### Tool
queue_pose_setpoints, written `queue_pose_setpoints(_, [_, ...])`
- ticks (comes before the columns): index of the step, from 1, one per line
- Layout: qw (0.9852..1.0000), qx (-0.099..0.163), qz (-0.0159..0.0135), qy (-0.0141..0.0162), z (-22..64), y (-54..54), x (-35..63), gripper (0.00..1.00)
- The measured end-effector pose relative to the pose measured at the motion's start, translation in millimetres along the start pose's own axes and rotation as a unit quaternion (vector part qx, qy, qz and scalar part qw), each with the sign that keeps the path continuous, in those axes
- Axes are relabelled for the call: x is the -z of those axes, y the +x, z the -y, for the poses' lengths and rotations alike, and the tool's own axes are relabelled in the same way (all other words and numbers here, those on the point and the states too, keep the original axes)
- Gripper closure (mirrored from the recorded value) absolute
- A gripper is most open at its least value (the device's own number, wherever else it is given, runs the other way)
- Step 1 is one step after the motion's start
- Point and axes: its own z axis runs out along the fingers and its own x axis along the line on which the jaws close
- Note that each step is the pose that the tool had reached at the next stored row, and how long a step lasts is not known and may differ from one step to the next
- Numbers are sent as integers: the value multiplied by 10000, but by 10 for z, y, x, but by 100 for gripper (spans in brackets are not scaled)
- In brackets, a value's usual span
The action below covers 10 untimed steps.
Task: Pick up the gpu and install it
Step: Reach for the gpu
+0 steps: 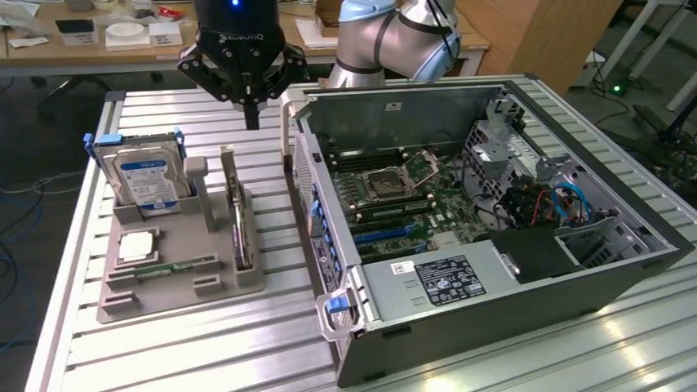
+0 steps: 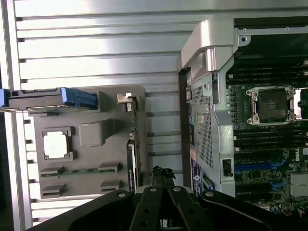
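Standing on its long edge in a slot of the gray holder (image 1: pixel 163 287), the gpu (image 1: pixel 235 220) is held upright, evidently so that its top edge can be taken from above. The gripper (image 1: pixel 253 122) is poised well above the holder, toward the side nearest the open computer case (image 1: pixel 566 286), its fingers pinched fully together with nothing between them. That height over the holder is made plain by the exterior view. In the wrist view the card is seen edge-on as a thin strip, the closed fingertips offset from it toward the case.

gpu (image 1: pixel 241 233) in holder (image 1: pixel 218 299) (beside case (image 1: pixel 523 300))
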Motion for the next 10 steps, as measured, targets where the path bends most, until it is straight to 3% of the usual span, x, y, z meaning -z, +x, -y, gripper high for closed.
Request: queue_pose_setpoints(10, [10000,0,0,0,8,92,3,89])
